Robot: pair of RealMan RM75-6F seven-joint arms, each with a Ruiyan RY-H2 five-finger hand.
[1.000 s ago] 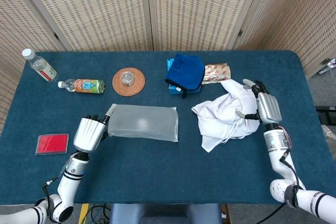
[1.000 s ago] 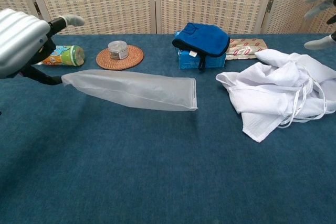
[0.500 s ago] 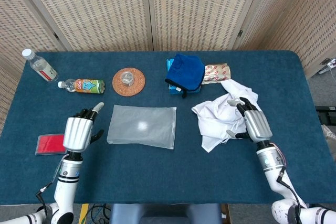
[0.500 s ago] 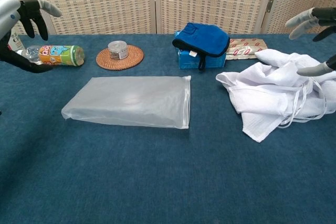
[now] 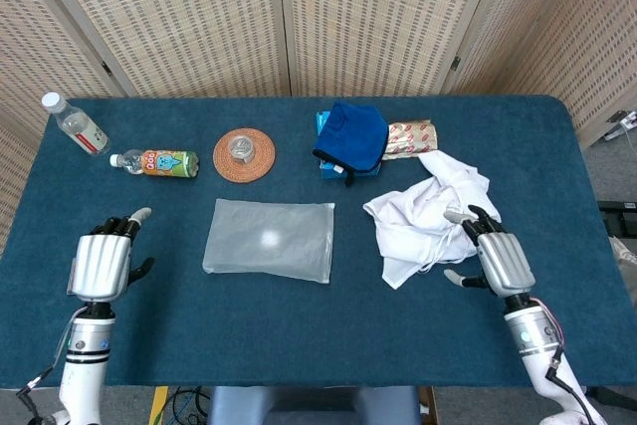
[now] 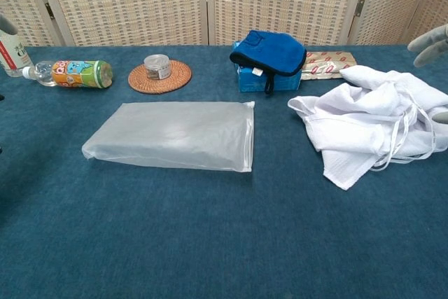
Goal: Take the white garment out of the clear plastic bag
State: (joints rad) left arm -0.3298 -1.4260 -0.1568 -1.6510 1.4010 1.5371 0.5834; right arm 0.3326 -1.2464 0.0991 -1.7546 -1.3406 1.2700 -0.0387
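The clear plastic bag (image 5: 269,238) (image 6: 176,135) lies flat and empty-looking on the blue table, left of centre. The white garment (image 5: 424,214) (image 6: 371,120) lies crumpled in a heap on the table to the right, fully outside the bag. My left hand (image 5: 103,263) hovers well left of the bag, fingers apart, holding nothing; only its fingertips show at the chest view's left edge. My right hand (image 5: 495,259) is at the garment's lower right edge, fingers spread and empty; only its fingertips (image 6: 430,36) show at the chest view's right edge.
Along the far side stand a water bottle (image 5: 76,123), a lying drink bottle (image 5: 159,161) (image 6: 73,73), a woven coaster with a small tin (image 5: 244,153) (image 6: 159,73), a blue cloth on a blue box (image 5: 351,138) (image 6: 269,58) and a snack packet (image 5: 411,137).
The left hand let go of the bag, which dropped flat, and drew back to the left. The right hand left the garment and pulled back toward the near right.
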